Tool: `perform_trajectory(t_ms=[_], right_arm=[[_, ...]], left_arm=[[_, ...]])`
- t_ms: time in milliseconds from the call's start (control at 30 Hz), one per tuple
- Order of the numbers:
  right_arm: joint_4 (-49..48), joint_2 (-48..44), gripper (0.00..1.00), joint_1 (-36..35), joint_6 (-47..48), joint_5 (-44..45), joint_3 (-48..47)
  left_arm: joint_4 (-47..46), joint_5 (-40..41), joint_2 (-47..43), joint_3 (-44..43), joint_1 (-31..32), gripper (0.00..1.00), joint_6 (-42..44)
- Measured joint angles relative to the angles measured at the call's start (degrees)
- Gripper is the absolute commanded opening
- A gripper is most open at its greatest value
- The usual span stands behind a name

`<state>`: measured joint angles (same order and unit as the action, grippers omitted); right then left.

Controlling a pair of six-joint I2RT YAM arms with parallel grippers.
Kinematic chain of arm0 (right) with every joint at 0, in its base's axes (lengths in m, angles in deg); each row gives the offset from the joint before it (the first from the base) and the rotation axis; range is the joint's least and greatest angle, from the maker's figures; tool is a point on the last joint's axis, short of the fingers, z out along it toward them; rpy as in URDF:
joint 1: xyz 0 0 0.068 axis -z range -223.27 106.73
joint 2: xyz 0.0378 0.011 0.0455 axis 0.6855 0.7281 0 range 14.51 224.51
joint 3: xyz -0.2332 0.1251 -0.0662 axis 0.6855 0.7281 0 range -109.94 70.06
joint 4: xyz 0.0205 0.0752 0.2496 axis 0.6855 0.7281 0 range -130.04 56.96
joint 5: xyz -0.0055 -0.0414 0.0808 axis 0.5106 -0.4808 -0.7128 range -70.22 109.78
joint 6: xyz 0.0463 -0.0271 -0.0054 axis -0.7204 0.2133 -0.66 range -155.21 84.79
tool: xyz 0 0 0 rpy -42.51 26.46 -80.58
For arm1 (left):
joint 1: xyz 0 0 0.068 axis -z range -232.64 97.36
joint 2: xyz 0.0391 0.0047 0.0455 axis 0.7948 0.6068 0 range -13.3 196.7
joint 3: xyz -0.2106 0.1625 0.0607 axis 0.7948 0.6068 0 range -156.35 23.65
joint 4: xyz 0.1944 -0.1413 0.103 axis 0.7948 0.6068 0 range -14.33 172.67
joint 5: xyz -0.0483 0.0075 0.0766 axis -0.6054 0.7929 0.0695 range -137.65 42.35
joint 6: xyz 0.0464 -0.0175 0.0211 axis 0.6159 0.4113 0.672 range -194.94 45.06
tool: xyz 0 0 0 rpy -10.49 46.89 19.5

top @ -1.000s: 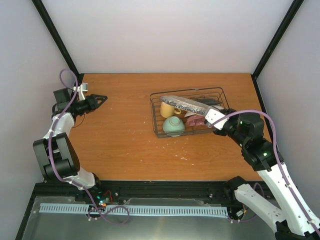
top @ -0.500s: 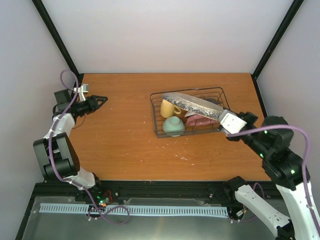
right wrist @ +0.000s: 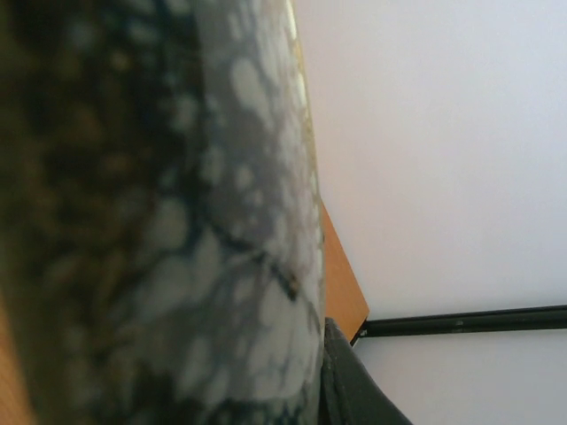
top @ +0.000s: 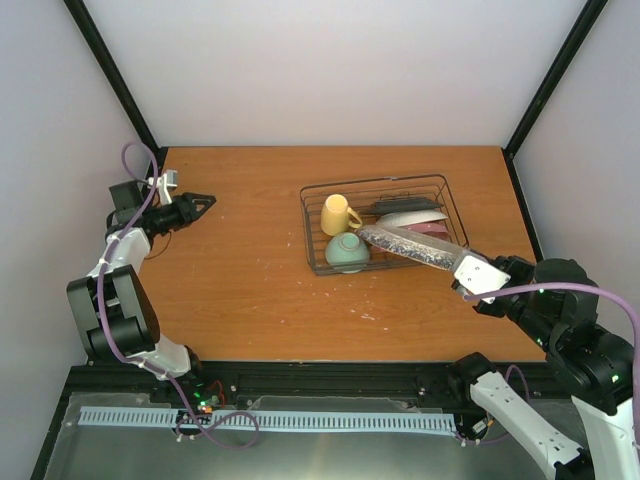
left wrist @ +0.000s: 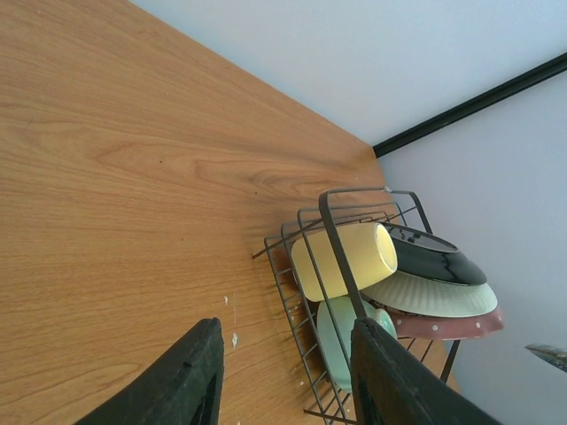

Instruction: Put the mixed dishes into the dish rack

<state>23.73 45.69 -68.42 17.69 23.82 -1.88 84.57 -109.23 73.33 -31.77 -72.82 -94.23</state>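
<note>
Pinched a grey speckled plate (top: pixel 410 247) by its rim with the right gripper (top: pixel 468 268), tilted over the rack (top: pixel 304 225) on its near right side. Could not tell if plate and rack touched. Found a green bowl (top: pixel 346 252) at the rack's front left, a yellow mug (top: pixel 336 214) behind it, more plates (top: pixel 412 218) stacked at the right. Held the left gripper (top: pixel 205 200) spread and empty, far left.

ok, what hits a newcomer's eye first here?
The speckled grey-rimmed plate, clamped in the right gripper and slanting over the near right corner of the dish rack. Next, the yellow mug and mint bowl at the rack's left end. The left gripper hangs open at the far left of the table.
</note>
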Motion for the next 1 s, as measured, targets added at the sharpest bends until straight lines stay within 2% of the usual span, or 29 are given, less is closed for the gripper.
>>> perform_trajectory(t_ms=[367, 1000], right_arm=[[1.2, 0.3, 0.03, 0.0, 3.6, 2.4, 3.3], [-8.6, 6.4, 0.03, 0.0, 10.9, 3.1, 12.3]], left_arm=[[-0.1, 0.5, 0.0, 1.4, 0.0, 0.40, 0.1], [-0.1, 1.2, 0.0, 1.4, -0.7, 0.40, 0.8]])
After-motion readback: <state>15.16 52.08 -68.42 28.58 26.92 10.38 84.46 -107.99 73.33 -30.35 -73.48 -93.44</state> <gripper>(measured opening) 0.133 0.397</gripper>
